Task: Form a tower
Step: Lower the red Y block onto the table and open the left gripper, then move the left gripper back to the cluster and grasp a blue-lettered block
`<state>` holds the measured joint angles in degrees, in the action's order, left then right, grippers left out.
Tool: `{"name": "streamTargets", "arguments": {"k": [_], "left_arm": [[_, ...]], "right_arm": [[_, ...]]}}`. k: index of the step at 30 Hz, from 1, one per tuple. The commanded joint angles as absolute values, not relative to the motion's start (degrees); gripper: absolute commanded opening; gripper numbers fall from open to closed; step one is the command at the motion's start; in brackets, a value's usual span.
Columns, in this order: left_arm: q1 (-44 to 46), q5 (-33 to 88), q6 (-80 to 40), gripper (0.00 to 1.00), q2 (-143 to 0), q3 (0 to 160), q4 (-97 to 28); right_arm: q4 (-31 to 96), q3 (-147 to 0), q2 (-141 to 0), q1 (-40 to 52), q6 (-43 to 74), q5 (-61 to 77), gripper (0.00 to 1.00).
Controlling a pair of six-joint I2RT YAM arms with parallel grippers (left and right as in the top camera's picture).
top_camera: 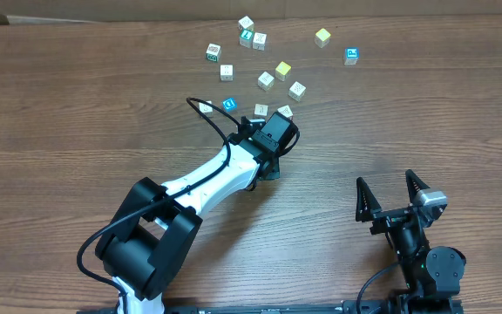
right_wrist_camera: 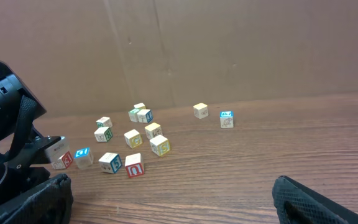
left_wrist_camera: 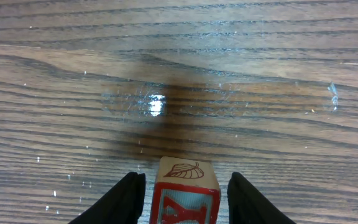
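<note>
Red-lettered cube [left_wrist_camera: 185, 190] between the parted left hand [left_wrist_camera: 186, 178]; right hand [top_camera: 385, 180] wide apart

Table [top_camera: 77, 105], contents by position: loose letter cubes [top_camera: 267, 80] scattered over the far middle; blue cube at the right end of that scatter, standing apart from the others; single cube [top_camera: 322, 37] just behind and left of the blue cube; left gripper [left_wrist_camera: 186, 177] at the near edge of the scatter; leaf-topped cube [left_wrist_camera: 185, 202] between its fingers, a narrow gap on each side; right gripper [top_camera: 385, 177] at the near right, well apart from every cube.
</note>
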<state>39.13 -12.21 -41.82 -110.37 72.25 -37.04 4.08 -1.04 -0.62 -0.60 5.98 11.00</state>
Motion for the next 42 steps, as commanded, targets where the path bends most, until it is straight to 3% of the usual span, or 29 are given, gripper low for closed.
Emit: {"name": "streamTargets", "arguments": {"k": [1,4,10,21,35,40,42], "left_arm": [[39.0,-12.1,-42.0,0.45,-110.6,71.9,-36.9],[38.7,-13.0,-41.7,0.54,-110.5,72.7,-36.8],[34.5,-13.1,-38.5,0.57,-110.5,80.5,-39.4],[13.4,-11.0,-36.6,0.6,-110.5,100.7,-50.4],[-8.4,-9.0,-36.6,0.63,-110.5,101.4,-61.2],[-9.1,-8.9,-36.6,0.54,-110.5,101.4,-61.7],[-8.6,-8.2,-36.6,0.33,-110.5,101.4,-61.7]], "right_arm": [[3.8,-0.4,-0.2,-0.2,5.9,10.6,1.0],[3.8,-0.4,-0.2,-0.2,5.9,10.6,1.0],[3.8,-0.4,-0.2,-0.2,5.9,10.6,1.0],[3.8,-0.4,-0.2,-0.2,5.9,10.6,1.0],[3.7,-0.4,-0.2,-0.2,5.9,10.5,1.0],[3.2,-0.4,-0.2,-0.2,5.9,10.0,1.0],[3.7,-0.4,-0.2,-0.2,5.9,10.0,1.0]]}}
